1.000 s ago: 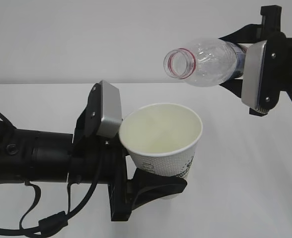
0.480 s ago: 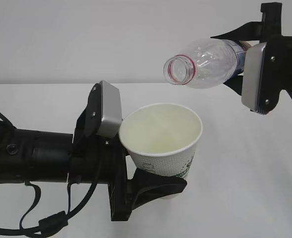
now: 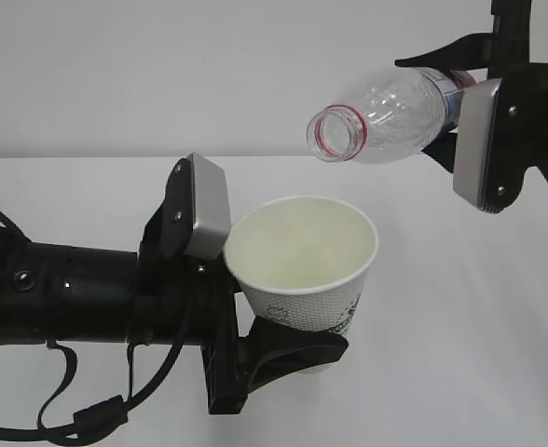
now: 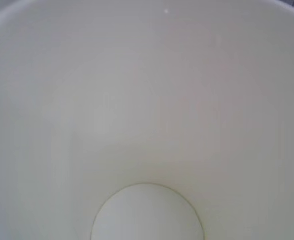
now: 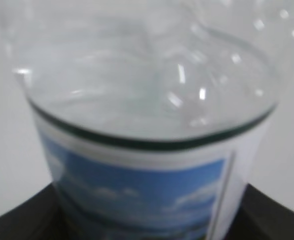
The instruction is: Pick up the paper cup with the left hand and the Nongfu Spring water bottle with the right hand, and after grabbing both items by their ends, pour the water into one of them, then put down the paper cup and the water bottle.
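The white paper cup (image 3: 302,265) is held off the table, its mouth tipped toward the camera. My left gripper (image 3: 297,349) is shut on its lower end. The left wrist view looks into the cup (image 4: 147,100) and shows only its pale inside and round bottom. The Nongfu Spring water bottle (image 3: 386,116) lies almost level in the air. Its red-ringed open mouth hangs above the right half of the cup's rim. My right gripper (image 3: 446,102) is shut on its labelled end (image 5: 137,190). No stream of water shows, and I cannot tell whether any lies in the cup.
A white table (image 3: 479,354) lies below both arms, with a plain pale wall behind it. The left arm's black body and a loose cable (image 3: 88,414) fill the lower left. The right arm's grey plate (image 3: 484,140) stands at the far right.
The bottle has tipped a little further: its gripped end rose and its mouth dropped slightly over the cup. The cup and left arm have stayed where they were.
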`<state>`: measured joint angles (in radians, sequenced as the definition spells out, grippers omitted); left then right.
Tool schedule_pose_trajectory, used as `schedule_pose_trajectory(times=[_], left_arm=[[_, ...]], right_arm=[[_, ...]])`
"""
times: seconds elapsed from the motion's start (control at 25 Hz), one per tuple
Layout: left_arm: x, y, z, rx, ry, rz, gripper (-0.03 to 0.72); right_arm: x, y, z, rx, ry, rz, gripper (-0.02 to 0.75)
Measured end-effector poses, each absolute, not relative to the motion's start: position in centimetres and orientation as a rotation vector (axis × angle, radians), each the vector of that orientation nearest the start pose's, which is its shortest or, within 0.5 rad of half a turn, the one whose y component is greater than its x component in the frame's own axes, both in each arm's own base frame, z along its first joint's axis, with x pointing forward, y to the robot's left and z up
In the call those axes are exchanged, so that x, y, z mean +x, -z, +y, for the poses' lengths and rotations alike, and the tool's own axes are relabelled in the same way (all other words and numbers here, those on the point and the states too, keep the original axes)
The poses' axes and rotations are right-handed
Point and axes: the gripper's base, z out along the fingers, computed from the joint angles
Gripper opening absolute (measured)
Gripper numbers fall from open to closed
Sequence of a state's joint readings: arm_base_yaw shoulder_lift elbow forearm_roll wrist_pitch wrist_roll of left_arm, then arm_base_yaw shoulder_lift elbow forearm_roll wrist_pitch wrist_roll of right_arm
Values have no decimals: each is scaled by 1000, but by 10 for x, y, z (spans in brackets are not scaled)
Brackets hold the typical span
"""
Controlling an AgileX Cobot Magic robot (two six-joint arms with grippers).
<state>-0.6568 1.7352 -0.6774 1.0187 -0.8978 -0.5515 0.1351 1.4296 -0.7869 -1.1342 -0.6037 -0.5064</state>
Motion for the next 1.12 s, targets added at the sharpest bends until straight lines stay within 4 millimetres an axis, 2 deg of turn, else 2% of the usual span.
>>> schedule_pose_trajectory(times=[0.6,1.12], left_arm=[[206,-175,-235,1271,983,1519,549],[206,-175,-235,1271,983,1519,549]], right_arm=[[290,-280,88,-1577,585,795,479],[290,-280,88,-1581,601,783,479]])
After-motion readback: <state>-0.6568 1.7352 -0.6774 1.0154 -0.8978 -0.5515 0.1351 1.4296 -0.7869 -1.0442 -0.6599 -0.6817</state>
